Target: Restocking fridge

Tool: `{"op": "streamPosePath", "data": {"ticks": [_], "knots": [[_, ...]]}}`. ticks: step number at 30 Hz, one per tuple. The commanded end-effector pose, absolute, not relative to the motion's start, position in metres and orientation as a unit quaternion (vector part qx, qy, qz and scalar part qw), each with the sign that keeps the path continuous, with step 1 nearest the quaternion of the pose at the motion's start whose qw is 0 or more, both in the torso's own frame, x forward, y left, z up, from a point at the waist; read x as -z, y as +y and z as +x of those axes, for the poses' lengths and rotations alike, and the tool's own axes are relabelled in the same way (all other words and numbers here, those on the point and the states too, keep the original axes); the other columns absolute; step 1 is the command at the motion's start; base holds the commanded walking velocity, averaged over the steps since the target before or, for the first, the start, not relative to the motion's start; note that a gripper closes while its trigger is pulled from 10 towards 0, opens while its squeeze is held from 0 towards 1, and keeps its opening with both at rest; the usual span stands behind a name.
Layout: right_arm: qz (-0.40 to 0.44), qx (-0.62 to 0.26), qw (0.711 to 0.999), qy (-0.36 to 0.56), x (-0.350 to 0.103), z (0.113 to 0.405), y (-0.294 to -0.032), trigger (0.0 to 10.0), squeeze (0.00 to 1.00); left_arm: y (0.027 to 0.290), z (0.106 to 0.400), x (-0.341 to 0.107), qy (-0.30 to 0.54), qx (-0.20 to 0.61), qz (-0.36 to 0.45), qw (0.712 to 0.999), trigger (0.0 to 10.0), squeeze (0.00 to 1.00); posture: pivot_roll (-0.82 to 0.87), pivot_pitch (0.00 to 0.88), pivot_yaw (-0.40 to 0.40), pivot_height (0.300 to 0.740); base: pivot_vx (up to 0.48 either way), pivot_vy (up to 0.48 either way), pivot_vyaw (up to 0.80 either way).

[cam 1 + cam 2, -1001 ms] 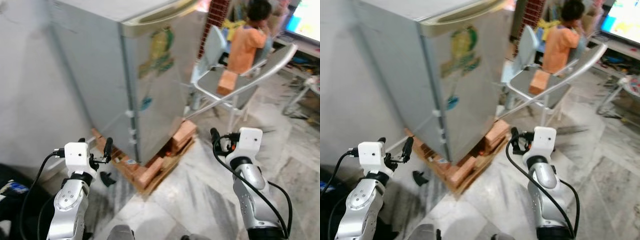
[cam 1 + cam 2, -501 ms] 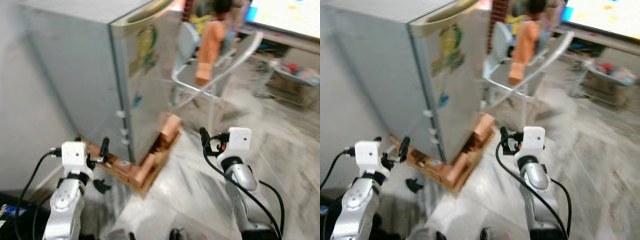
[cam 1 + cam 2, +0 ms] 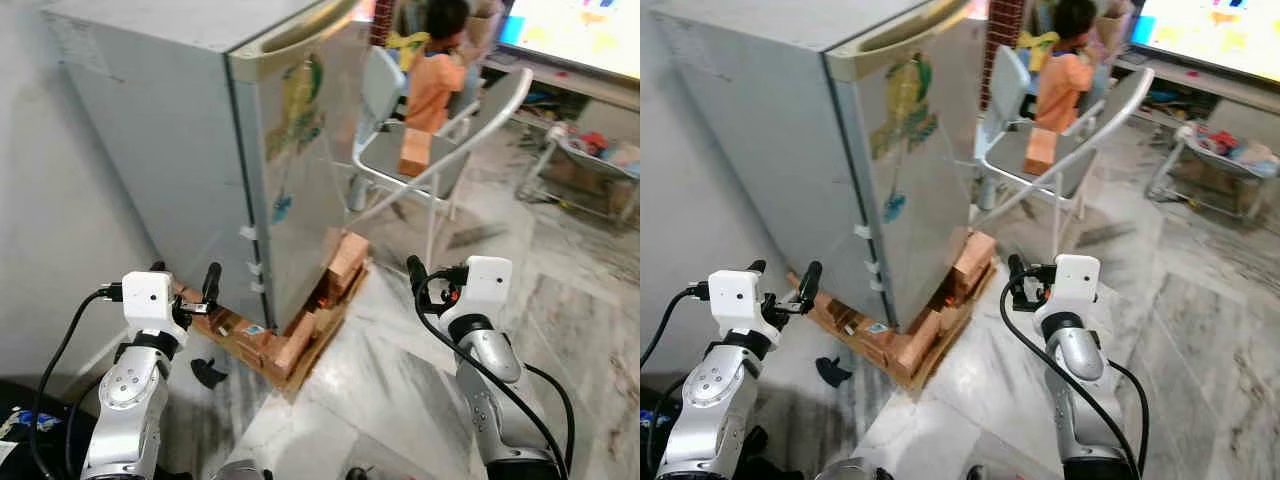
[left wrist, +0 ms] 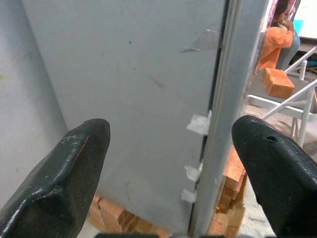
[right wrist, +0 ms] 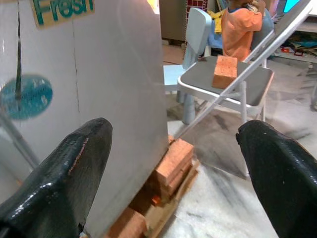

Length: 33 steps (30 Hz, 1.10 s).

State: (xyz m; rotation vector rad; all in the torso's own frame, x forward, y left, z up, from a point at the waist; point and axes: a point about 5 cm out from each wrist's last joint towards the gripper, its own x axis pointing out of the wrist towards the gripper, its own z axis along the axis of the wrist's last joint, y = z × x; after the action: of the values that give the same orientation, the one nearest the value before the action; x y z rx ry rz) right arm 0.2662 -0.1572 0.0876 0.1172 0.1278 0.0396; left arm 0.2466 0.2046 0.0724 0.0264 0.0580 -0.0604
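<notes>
Nearest the camera, both silver arms are raised in front of the body. The left tool (image 3: pixel 183 290) is held low beside the fridge's grey side wall, and its two black fingers (image 4: pixel 64 173) are seen spread wide apart with nothing between them. The right tool (image 3: pixel 432 280) is held over the marble floor (image 3: pixel 400 390) in front of the fridge door, and its fingers (image 5: pixel 64 173) are likewise spread wide apart and empty. A small dark object (image 3: pixel 209 373) is seen on the floor close to the left arm; what it is cannot be told.

The fridge (image 3: pixel 190 130), a grey unit with its door shut, is located directly ahead, between the two tools and slightly to the left. It is raised off the floor on a stack of bricks (image 3: pixel 335 275) and a wooden board (image 3: pixel 300 365). Pieces of white tape (image 4: pixel 198 124) are stuck along the seam between the side wall and the door. Coloured stickers (image 3: pixel 300 100) are carried on the door face, and a blue round sticker (image 5: pixel 25 96) is seen lower down.

Beyond the fridge, to the right, a grey folding chair (image 3: pixel 440 150) is set on the floor, with a single brick (image 3: pixel 414 152) resting on its seat. A pale blue child's chair (image 5: pixel 190 44) stands behind it. Farther back, a person in an orange top (image 3: pixel 432 85) is seated facing away. A low rack (image 3: pixel 585 165) holding mixed items is placed at the far right.
</notes>
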Motion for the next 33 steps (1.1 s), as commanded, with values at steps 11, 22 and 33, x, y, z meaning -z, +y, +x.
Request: {"op": "streamPosePath", "data": {"ticks": [11,22,33], "knots": [[0.061,0.001,0.996,0.063,-0.0907,0.2688,-0.1688,10.0,0.00,0.1955,0.2479,-0.0725,0.026,0.043,0.003,0.999,10.0,0.00,0.09,0.028,-0.028,0.740,0.046,0.000,-0.22],[0.052,0.003,0.997,0.063,-0.0913,0.2669,-0.1740,10.0,0.00,0.2002,0.2510,-0.0740,0.028,0.040,0.008,0.999,10.0,0.00,0.08,0.037,-0.027,0.740,0.000,0.000,-0.80],[0.050,-0.002,0.997,0.063,-0.0909,0.2666,-0.1698,10.0,0.00,0.2022,0.2508,-0.0756,0.024,0.037,0.014,0.999,10.0,0.00,0.09,0.042,-0.026,0.740,0.000,0.124,-0.17]]}}
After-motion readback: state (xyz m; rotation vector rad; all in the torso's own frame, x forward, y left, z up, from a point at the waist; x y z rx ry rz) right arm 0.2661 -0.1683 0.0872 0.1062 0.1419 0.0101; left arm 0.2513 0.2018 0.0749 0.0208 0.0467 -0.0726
